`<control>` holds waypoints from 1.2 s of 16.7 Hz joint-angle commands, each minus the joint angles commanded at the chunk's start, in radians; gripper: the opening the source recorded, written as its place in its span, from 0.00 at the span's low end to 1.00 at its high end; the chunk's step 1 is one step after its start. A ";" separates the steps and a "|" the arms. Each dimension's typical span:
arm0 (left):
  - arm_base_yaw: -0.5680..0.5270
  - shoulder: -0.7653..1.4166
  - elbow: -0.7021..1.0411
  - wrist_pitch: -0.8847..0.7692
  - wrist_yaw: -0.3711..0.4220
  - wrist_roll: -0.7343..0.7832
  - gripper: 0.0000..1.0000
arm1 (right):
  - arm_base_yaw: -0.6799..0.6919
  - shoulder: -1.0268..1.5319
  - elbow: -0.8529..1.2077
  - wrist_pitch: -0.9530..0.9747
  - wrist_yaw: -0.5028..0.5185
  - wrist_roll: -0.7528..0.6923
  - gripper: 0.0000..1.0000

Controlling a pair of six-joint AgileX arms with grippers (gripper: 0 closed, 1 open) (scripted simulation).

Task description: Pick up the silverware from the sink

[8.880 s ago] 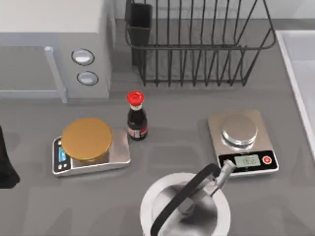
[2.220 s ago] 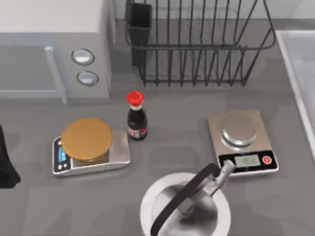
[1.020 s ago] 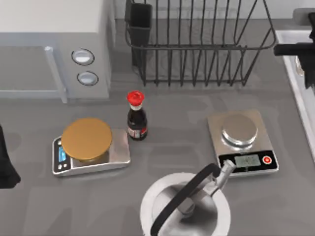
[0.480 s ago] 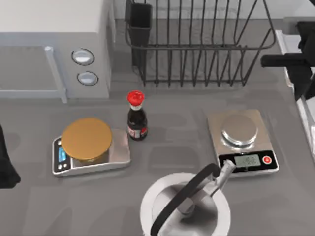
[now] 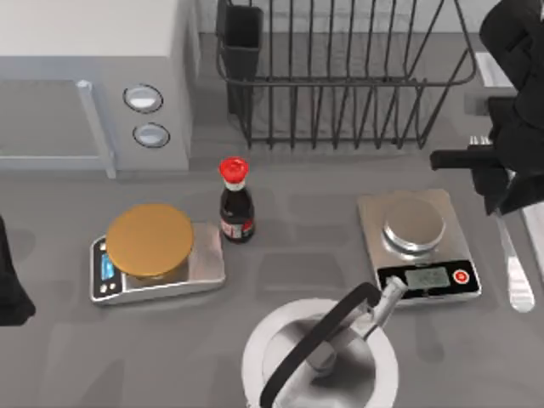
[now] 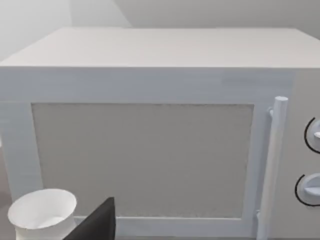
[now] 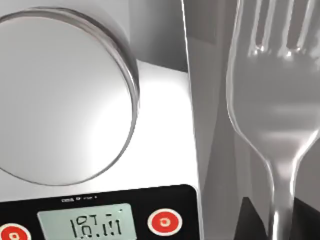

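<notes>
Top view, right hand (image 5: 501,183) now carrying silverware (image 5: 512,263) leftward

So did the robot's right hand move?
Yes. The right hand, holding the silverware, came toward the left, from the sink toward the steel scale.

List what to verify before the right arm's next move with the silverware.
1. Grip: ok. The right gripper has its fingers on either side of the silverware handle.
2. Silverware out of the sink: ok. It hangs by the rim, on the counter side.
3. Gap to the steel scale: ok. The two are apart in the top view.
4. Right arm against the dish rack: ok. They are close but apart from above.
5. Left gripper out of the way: ok. It is parked at the table's left edge.
</notes>
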 joint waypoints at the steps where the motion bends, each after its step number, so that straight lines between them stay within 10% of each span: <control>1: 0.000 0.000 0.000 0.000 0.000 0.000 1.00 | 0.001 0.006 -0.037 0.042 0.000 0.000 0.00; 8: 0.000 0.000 0.000 0.000 0.000 0.000 1.00 | 0.003 0.019 -0.099 0.107 0.001 0.002 0.00; 20: 0.000 0.000 0.000 0.000 0.000 0.000 1.00 | 0.003 0.019 -0.099 0.107 0.001 0.002 0.90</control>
